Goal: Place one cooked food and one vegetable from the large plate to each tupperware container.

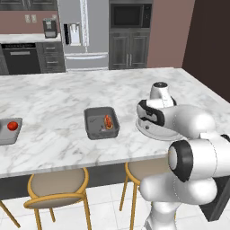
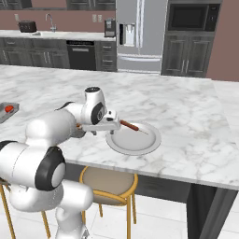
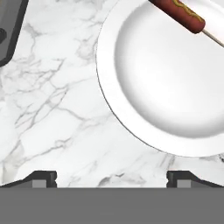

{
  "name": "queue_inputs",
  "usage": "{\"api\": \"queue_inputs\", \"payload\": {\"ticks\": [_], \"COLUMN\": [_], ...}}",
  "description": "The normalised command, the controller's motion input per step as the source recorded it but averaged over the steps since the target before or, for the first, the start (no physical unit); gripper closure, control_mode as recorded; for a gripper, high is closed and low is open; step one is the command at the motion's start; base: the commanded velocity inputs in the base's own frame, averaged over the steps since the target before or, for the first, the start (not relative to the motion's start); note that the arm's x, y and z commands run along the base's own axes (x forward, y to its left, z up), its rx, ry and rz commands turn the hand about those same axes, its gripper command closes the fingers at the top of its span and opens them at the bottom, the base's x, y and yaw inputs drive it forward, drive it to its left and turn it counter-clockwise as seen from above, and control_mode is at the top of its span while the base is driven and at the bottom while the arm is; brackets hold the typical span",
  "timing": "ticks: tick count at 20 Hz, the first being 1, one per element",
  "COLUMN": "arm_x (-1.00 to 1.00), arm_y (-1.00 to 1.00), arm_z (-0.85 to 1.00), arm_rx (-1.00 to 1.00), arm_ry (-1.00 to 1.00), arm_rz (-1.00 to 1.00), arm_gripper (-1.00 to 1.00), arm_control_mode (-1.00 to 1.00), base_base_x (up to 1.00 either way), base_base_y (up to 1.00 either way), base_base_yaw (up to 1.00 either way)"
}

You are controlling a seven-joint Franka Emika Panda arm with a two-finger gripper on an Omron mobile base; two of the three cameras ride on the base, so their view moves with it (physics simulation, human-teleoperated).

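The large plate [image 3: 166,92] lies on the marble island with a brown sausage on a stick [image 3: 179,12] at its far rim. My gripper [image 3: 111,178] hovers open over the plate's near-left rim and the bare counter, with nothing between its fingers. From the right base view the gripper [image 2: 108,130] hangs just left of the plate [image 2: 135,140], and the sausage [image 2: 130,125] lies beside it. One tupperware container [image 1: 102,123] holds an orange-brown food piece [image 1: 108,121]. The other container [image 1: 5,132] at the far left holds a red tomato [image 1: 12,125]. My arm hides much of the plate [image 1: 157,133] in the left base view.
The island's front edge runs just below the plate, with two round stools [image 1: 58,185] [image 2: 109,183] tucked under it. A dark corner of the nearer tub [image 3: 8,30] shows in the hand view. Fridge and cabinets stand far behind.
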Motion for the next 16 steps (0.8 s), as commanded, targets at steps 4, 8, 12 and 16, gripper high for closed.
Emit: {"api": "queue_inputs", "payload": {"ticks": [4, 8, 12, 16], "arm_x": [0.88, 0.87, 0.67, 0.45], "arm_y": [-0.87, -0.6, -0.13, -0.09], "arm_z": [0.02, 0.04, -0.12, -0.36], "arm_rx": [0.02, 0.02, -0.08, -0.15], "arm_ry": [0.0, -0.02, 0.0, -0.01], "arm_rz": [0.21, 0.29, 0.21, 0.21], "arm_gripper": [-1.0, -1.0, -1.0, -1.0], "arm_control_mode": [-1.0, -1.0, -1.0, -1.0], "base_base_x": [0.0, 0.0, 0.0, 0.0], "base_base_y": [0.0, 0.0, 0.0, 0.0], "base_base_yaw": [0.0, 0.0, 0.0, 0.0]}}
